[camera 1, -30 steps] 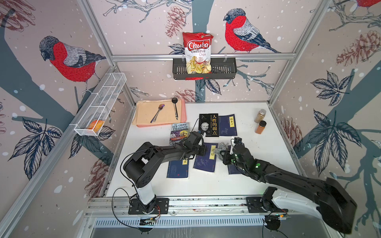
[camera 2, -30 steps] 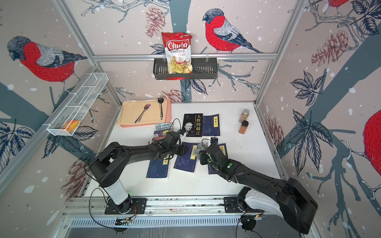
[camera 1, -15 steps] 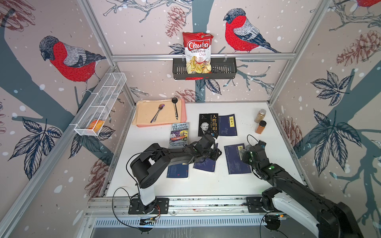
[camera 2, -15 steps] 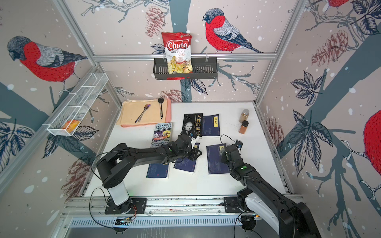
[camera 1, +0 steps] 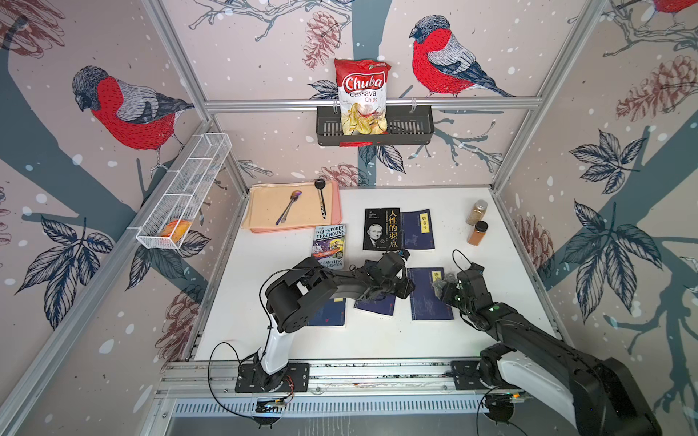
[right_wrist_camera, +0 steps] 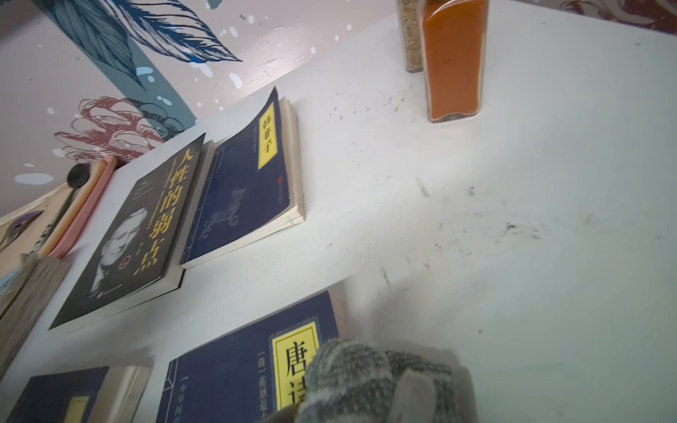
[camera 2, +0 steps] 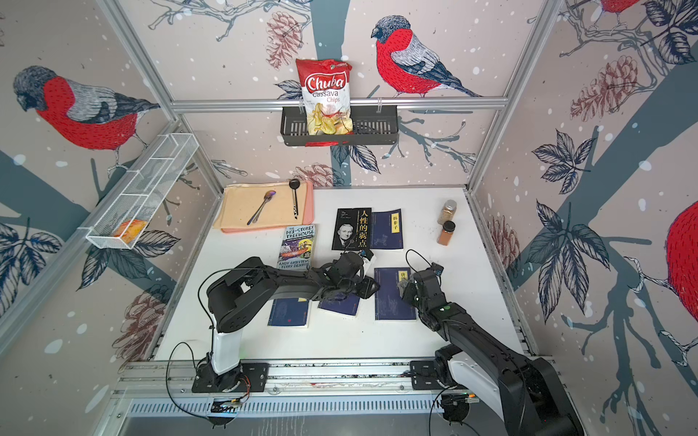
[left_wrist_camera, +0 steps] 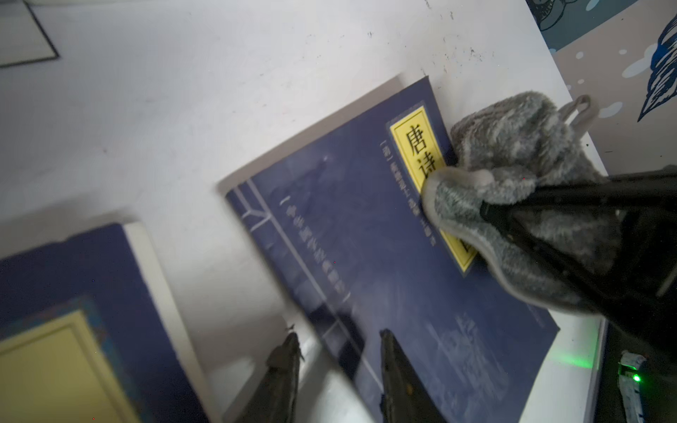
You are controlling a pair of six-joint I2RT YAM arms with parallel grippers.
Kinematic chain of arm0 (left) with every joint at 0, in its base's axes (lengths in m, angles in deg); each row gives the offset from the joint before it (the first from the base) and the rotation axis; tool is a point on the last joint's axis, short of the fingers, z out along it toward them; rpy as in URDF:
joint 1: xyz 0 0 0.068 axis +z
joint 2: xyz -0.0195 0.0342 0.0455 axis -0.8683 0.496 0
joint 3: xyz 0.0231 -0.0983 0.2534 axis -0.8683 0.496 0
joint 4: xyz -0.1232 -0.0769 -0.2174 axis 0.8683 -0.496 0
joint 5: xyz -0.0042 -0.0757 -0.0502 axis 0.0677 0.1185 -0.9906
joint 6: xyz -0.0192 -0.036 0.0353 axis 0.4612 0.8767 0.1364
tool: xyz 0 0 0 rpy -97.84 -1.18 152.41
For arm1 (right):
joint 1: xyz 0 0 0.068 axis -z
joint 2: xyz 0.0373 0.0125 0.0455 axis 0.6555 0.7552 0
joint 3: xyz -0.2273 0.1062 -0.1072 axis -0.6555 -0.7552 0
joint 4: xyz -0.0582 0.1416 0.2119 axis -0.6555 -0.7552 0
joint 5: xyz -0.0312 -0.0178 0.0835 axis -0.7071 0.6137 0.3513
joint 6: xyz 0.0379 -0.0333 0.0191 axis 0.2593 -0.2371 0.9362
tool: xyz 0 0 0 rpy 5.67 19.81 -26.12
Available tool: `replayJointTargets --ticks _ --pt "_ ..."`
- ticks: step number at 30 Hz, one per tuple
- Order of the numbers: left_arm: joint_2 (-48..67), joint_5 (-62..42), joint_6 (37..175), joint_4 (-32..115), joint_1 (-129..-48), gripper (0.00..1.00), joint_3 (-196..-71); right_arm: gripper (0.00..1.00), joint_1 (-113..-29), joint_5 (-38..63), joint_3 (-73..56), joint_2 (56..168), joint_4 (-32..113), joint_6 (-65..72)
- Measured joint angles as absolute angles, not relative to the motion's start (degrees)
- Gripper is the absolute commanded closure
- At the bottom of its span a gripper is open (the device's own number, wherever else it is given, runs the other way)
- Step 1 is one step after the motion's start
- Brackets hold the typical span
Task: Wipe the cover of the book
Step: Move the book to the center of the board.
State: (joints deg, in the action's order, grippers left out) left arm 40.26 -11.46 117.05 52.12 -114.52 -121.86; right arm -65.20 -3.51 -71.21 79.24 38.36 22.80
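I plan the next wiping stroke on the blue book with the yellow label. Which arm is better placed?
The right. The right gripper is shut on the grey cloth, which rests on the blue book at its yellow label. The left gripper is open and empty beside the book's edge.

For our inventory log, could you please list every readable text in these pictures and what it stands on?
"Chuba Cassava Chips": chip bag.
"THE 143-STOREY TREEHOUSE", "ANDY GRIFFITHS & TERRY DENTON": colourful book.
"人性的弱点": black book.
"韩非子": far blue book.
"唐诗", rest hidden by cloth: near blue book.
Smaller print on covers: too small to read.
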Motion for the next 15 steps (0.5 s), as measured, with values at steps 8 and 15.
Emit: replayJointTargets --ticks 8,15 --pt "37.44 -9.62 116.78 49.39 -113.36 0.63 -120.87 0.92 -70.67 -3.55 -69.5 84.64 41.84 23.91" --pt "32.56 -5.3 114.82 45.8 -111.4 0.66 -120.94 0.9 -72.05 -4.25 -66.66 83.11 39.76 23.45"
